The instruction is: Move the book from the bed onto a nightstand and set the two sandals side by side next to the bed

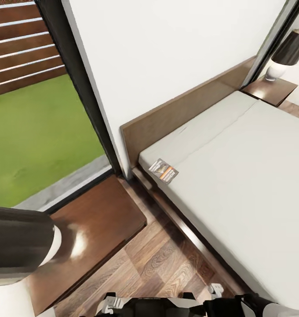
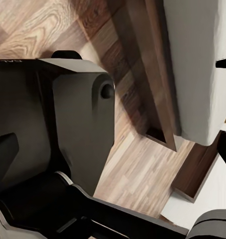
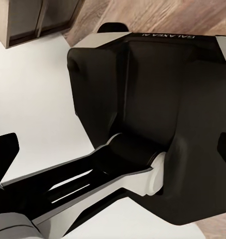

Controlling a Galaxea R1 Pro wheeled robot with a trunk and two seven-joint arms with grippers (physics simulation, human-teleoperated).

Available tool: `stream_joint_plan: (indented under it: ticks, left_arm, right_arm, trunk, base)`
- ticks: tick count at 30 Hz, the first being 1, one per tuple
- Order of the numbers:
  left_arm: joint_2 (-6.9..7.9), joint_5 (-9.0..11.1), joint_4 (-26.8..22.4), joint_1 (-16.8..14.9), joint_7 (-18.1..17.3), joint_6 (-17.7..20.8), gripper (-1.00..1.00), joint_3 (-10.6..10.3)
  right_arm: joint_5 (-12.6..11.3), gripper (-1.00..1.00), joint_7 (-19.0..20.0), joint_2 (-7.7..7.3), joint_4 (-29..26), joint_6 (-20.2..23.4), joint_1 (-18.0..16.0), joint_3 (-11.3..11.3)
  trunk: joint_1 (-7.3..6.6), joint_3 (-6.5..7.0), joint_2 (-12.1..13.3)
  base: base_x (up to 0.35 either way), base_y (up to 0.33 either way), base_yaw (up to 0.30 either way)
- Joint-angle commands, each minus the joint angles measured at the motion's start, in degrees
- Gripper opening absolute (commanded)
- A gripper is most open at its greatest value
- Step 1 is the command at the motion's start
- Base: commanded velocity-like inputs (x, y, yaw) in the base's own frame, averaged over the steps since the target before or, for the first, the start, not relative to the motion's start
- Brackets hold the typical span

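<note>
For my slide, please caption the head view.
Thin dark grey paperback book lies on the white mattress corner, near a glossy reddish-brown nightstand.

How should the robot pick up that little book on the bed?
The book lies flat on the mattress, at the corner of the bed near the headboard. It is thin, so probably best to come down from above and pinch across its narrow width, or nudge it a little past the bed's side edge so one claw finger can slip underneath.
</note>
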Motion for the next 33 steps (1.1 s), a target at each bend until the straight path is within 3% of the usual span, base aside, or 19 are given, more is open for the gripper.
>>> stream_joint_plan:
  ticks: [1, 33]
  left_arm:
    - [-0.01, 0.07, -0.05, 0.00, -0.32, 0.59, 1.00, 0.34]
    - [0.06, 0.07, -0.05, 0.00, -0.33, 0.51, 1.00, 0.43]
  right_arm:
    - [-0.39, 1.00, 0.22, 0.00, 0.12, 0.39, -0.08, 0.27]
    - [-0.39, 1.00, 0.11, 0.03, 0.09, 0.30, -0.09, 0.27]
  trunk:
    - [0.03, -0.02, -0.09]
    - [0.03, 0.88, -0.09]
  base:
    - [0.000, 0.000, -0.282]
    - [0.000, 0.000, -0.229]
